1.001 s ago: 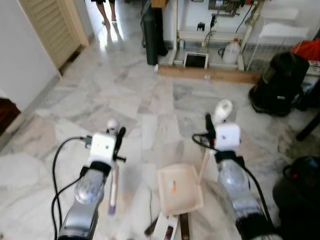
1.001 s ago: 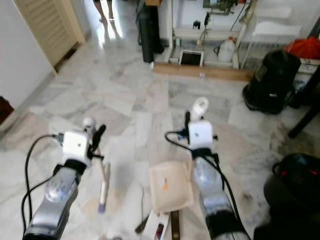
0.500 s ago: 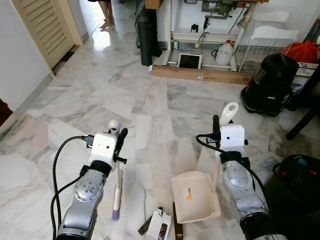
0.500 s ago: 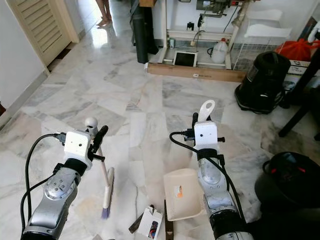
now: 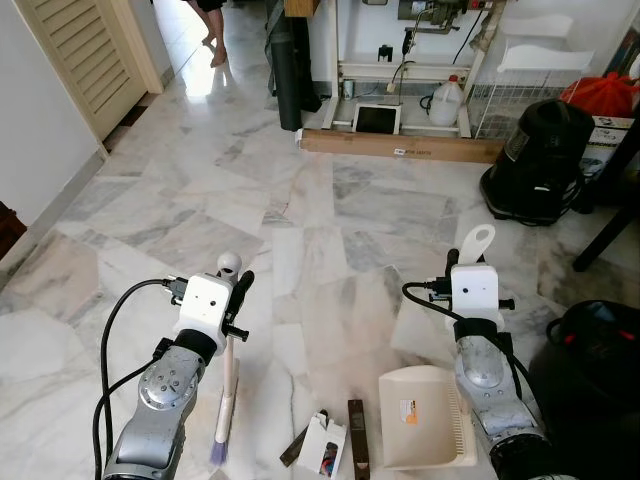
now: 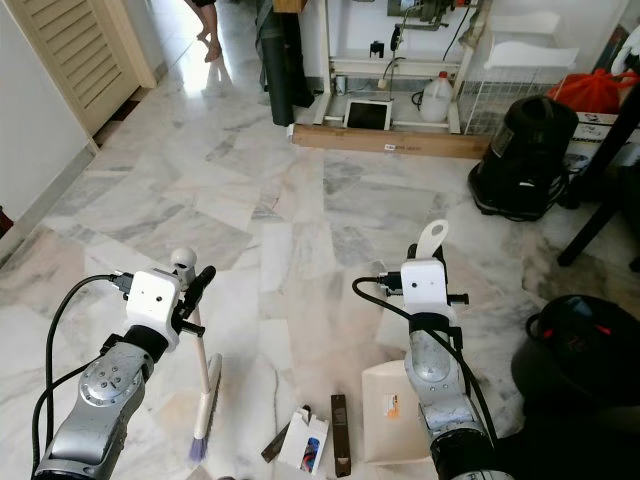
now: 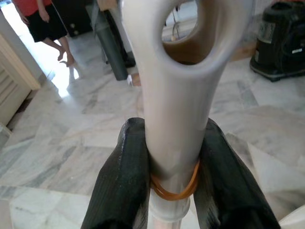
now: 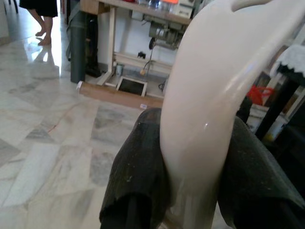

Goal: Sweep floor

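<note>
- Your left pincer [image 5: 232, 296] stays clenched on the broom [image 5: 226, 400]; your right pincer [image 5: 462, 282] grips the dustpan [image 5: 420, 432].
- The dustpan has slid right, clear of the litter [image 5: 328, 448] lying between both tools: sweep it in next.

Grey-veined marble floor [image 5: 330, 210]. Between the two grippers lie a small carton [image 5: 326, 456] and two dark strips [image 5: 356, 448], beside the dustpan [image 5: 425, 432].

One cream plastic dustpan [image 5: 425, 432], one white-handled broom with purple bristles [image 5: 226, 420], one small white carton [image 5: 325, 446], two dark flat sticks [image 5: 357, 442], two black round vacuum cleaners [image 5: 538, 160] [image 5: 593, 350], one white plastic jug [image 5: 445, 103], two black-fingered grippers [image 5: 236, 295] [image 5: 460, 268].
</note>
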{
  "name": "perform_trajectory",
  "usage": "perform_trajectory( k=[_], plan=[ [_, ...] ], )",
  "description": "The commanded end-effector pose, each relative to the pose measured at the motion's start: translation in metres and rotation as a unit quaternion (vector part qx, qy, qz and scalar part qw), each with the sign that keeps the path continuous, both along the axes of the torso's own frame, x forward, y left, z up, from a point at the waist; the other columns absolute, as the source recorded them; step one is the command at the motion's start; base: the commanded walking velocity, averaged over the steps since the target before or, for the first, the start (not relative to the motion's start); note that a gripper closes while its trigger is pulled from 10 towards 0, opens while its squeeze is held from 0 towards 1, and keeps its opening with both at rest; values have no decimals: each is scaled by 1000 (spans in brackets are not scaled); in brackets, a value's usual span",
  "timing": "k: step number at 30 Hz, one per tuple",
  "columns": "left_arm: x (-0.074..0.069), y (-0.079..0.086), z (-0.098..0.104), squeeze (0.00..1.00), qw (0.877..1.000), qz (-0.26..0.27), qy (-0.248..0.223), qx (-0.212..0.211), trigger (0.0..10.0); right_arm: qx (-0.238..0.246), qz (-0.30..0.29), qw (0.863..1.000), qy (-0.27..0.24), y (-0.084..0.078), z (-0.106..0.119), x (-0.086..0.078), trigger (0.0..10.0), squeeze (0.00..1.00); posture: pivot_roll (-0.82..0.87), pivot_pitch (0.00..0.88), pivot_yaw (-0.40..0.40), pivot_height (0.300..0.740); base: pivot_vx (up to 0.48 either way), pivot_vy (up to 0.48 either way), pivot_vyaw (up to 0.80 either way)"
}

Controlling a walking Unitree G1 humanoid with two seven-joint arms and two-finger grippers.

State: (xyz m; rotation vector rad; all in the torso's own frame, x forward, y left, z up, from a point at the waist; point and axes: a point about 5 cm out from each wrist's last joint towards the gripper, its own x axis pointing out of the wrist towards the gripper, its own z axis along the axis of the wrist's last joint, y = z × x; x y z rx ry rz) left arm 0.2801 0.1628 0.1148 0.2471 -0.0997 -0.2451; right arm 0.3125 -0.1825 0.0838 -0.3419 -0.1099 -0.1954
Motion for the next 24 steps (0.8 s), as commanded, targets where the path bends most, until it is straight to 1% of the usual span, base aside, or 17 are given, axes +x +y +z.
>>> perform_trajectory(
  k=[1, 5, 6, 11, 13, 24],
  plan=[
    [-3, 1, 8, 0, 1000, -15, -9, 12, 10000, -2, 2, 1000, 0, 4, -6, -4, 10000, 0, 107, 187, 93, 740, 0, 0, 0],
    [-5, 2, 10, 0, 1000, -20, -8, 16, 10000, -2, 1, 1000, 4, 6, -11, -7, 10000, 0, 118, 196, 101, 740, 0, 0, 0],
    [-6, 3, 11, 0, 1000, -21, -8, 18, 10000, -2, -2, 1000, 9, 7, -15, -9, 10000, 0, 125, 203, 106, 740, 0, 0, 0],
    [-9, 6, 14, 0, 999, -23, -7, 22, 10000, -2, -1, 1000, 8, 9, -18, -11, 10000, 0, 140, 222, 115, 740, 0, 0, 0],
    [-13, 7, 15, 0, 999, -23, -6, 24, 10000, -8, -1, 1000, 4, 10, -19, -13, 10000, 0, 150, 235, 120, 740, 0, 0, 0],
    [-16, 8, 17, 0, 999, -20, -3, 25, 10000, -34, -12, 999, -32, 9, -10, -11, 10000, 0, 160, 272, 130, 740, 0, 0, 0]
  ],
)
